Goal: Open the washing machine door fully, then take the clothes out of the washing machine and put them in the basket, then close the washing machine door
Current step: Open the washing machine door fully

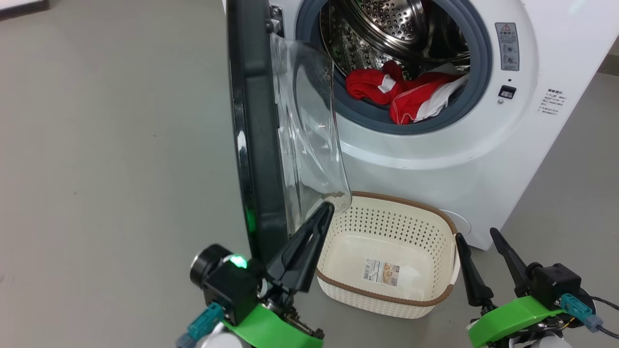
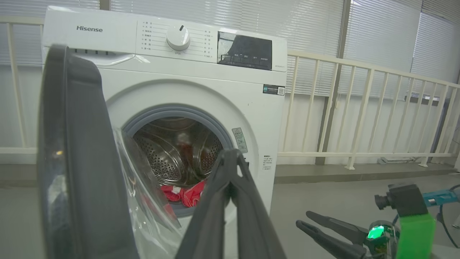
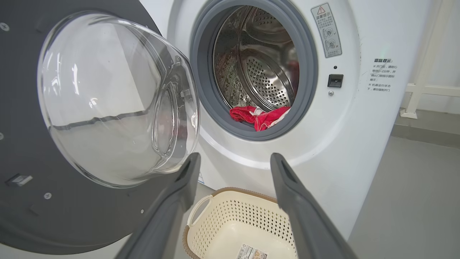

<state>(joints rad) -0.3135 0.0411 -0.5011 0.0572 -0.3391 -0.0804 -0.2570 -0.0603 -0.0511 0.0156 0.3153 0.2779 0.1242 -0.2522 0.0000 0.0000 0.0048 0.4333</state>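
Head view, near end first: left hand has both fingers pressed together, pinching nothing, tip raised just beside the bottom edge of the glass bowl on the washing machine door; touching or not, cannot tell. Probable reason: closed fingers make one stiff prod for the door's inner side, to push it wider. Right hand is low on the other side, fingers spread, empty, just right of the basket and pointing at the machine; reads as parked clear of the door swing, ready to reach in.

Basket stands upright on the grey floor, just in front of the washing machine and under its opening, so it is a short drop from drum to basket; nothing in it but a barcode sticker.

Door stands edge-on to the head camera, roughly square to the machine front, hinged on the left. It is open, but judged not fully back yet, so step one looks unfinished. Right wrist view shows the bowl bulging toward the opening, partly in the reach path.

Farthest: the clothes, red with white trim, heaped at the front lip of the steel drum, lying against the grey gasket, none out yet. Looks an easy reach once the door clears.
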